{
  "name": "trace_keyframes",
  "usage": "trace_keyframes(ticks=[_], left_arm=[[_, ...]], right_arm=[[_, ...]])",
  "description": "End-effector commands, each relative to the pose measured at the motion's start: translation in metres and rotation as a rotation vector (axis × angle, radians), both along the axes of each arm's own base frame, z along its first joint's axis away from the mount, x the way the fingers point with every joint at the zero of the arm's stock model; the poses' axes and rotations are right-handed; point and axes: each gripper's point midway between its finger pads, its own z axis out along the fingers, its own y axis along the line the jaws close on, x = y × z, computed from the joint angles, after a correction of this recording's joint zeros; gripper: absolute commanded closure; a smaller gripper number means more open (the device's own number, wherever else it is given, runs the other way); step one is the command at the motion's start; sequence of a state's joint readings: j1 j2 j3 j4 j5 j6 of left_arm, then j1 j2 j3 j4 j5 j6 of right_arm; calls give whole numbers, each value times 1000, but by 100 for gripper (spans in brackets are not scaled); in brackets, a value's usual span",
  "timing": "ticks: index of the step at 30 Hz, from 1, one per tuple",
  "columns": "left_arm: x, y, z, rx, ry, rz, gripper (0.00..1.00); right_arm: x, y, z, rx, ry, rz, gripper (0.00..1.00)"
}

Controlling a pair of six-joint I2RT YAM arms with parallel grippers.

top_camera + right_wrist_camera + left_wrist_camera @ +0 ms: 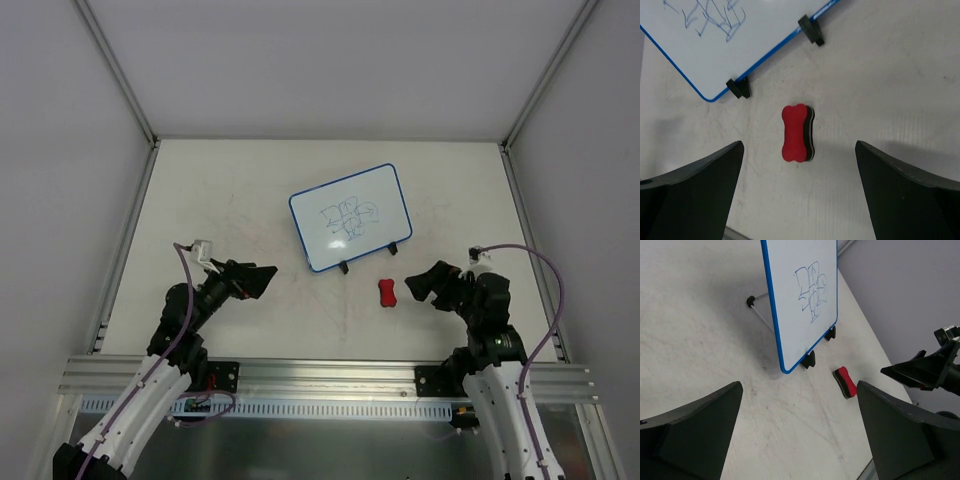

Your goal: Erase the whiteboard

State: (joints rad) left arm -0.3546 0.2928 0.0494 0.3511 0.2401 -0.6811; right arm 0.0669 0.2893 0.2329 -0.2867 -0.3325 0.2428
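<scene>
The whiteboard (350,216), white with a blue frame and two black feet, stands propped at the table's middle and bears blue scribbles; it also shows in the left wrist view (802,295) and the right wrist view (710,35). The red bone-shaped eraser (387,292) lies on the table just in front of it, seen too in the left wrist view (845,382) and the right wrist view (796,133). My right gripper (422,283) is open and empty, just right of the eraser. My left gripper (262,278) is open and empty, left of the board.
The pale table top (230,200) is scuffed and is bounded by grey walls and metal rails at the left (125,240) and right (525,230). An aluminium rail (330,375) runs along the near edge.
</scene>
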Motion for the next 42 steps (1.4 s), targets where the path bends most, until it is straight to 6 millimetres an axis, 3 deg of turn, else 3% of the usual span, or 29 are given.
trace_keyframes(ticks=[1,6,9,10,12,13,18,28,42], left_arm=[[-6,-6,-33,50,53,-49,1],[-4,-7,-29,52,32,-51,1],[-2,-5,-30,58,34,-37,1],[0,-5,-16,50,5,-35,1],[2,-5,-13,52,0,-31,1],[3,-5,-10,54,-7,-29,1],[3,-6,-2,66,-31,-40,1],[1,-5,-6,66,-35,-38,1],[-2,-5,-9,62,-38,-46,1]], right_arm=[[-10,19,17,-23,74,121,1],[-19,32,9,-143,199,169,6],[-18,37,2,-202,254,161,19],[-24,46,-1,-227,271,197,25],[-17,42,-3,-307,281,152,29],[-20,44,-13,-371,315,155,29],[-15,58,-25,-429,355,177,34],[8,68,-33,-521,359,187,37],[19,76,-49,-569,387,212,46]])
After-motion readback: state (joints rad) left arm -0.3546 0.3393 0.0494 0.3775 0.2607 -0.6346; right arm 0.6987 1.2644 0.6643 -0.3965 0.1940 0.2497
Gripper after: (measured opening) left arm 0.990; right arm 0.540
